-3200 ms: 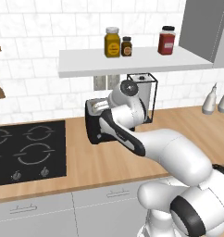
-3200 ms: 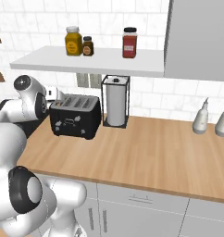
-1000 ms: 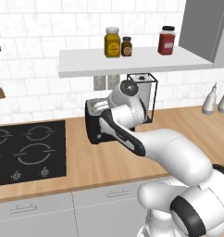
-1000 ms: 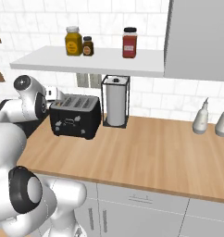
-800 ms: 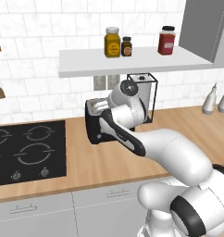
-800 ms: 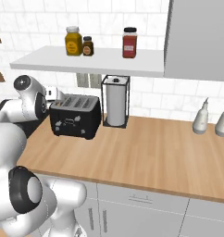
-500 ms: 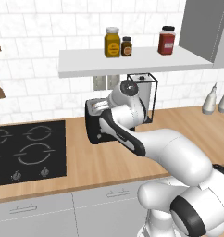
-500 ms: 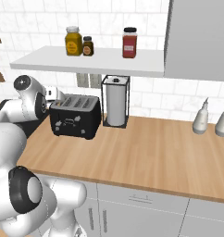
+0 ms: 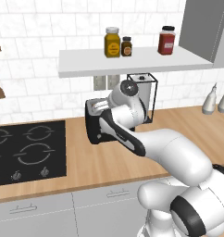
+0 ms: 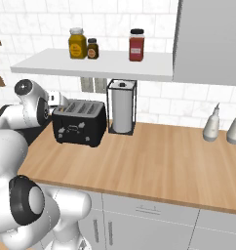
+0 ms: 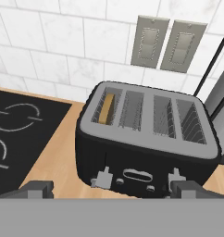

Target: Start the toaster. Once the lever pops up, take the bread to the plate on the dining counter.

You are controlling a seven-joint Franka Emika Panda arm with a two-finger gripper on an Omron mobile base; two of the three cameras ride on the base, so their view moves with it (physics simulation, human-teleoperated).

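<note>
light: bright, even, flat render | shadows: soft, under shelf [image 10: 90, 66] and beside toaster [image 11: 146, 143] | glare: none | focus: sharp throughout | edges: undistorted

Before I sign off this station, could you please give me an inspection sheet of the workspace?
Surface: light wood counter, black cooktop at one end.
Job's things: black four-slot toaster near the wall; tan bread slice in its end slot.
Clutter: paper towel roll in black wire holder; two pale bottles.
Grippers: gripper open, facing the toaster's front, apart from it.
Cables: nothing seen.
Surroundings: white tiles, shelf with three jars, two wall outlets.
</note>
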